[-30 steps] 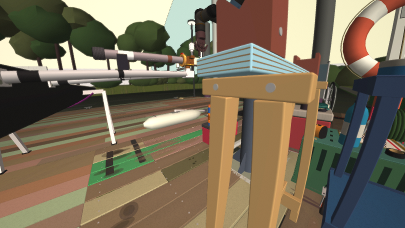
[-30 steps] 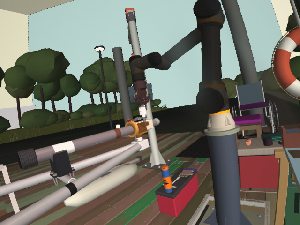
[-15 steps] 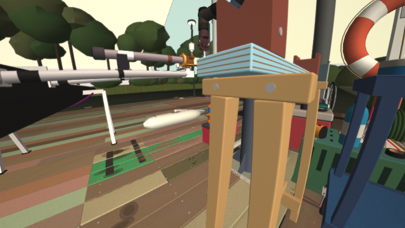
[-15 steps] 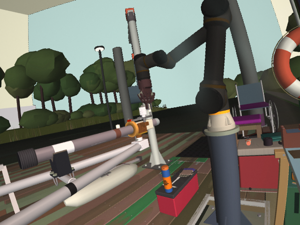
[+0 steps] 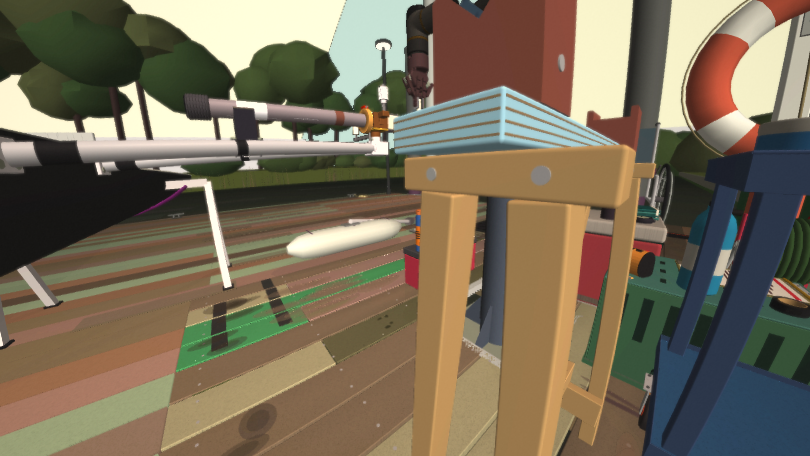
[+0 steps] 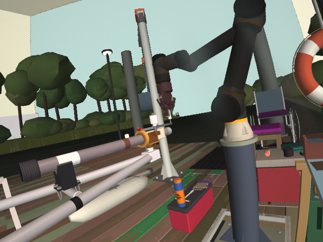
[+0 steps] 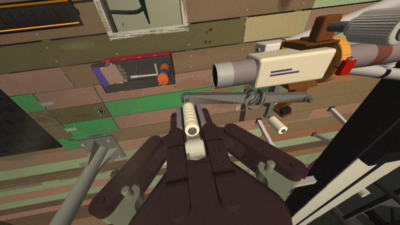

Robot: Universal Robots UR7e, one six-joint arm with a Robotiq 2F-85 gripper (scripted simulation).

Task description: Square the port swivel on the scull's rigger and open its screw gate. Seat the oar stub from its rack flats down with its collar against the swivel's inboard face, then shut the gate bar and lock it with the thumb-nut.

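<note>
My gripper point(image 7: 192, 123) point(image 6: 167, 104) point(image 5: 418, 88) hangs above the outboard end of the rigger, closed on the ribbed cream thumb-nut point(image 7: 190, 118) at one end of the grey gate bar point(image 7: 246, 98). The oar stub point(image 6: 86, 153) point(image 5: 272, 111) lies in the brown swivel point(image 6: 152, 136) point(image 7: 299, 83). Its orange collar point(image 6: 143, 138) point(image 5: 367, 120) sits against the swivel's face, and its cream sleeve point(image 7: 294, 67) points out past it. The gate bar runs beside the sleeve. A second cream knob point(image 7: 275, 125) point(image 6: 154, 119) stands at the bar's middle.
Behind the rigger stand a lamp post point(image 6: 112, 93) and trees. A slanted grey pole point(image 6: 154, 99) on a floor plate rises close beside the swivel. A red box point(image 6: 191, 205) with an orange-and-blue cylinder sits on the deck below. A wooden stool point(image 5: 510, 226) hides much of the side camera's view.
</note>
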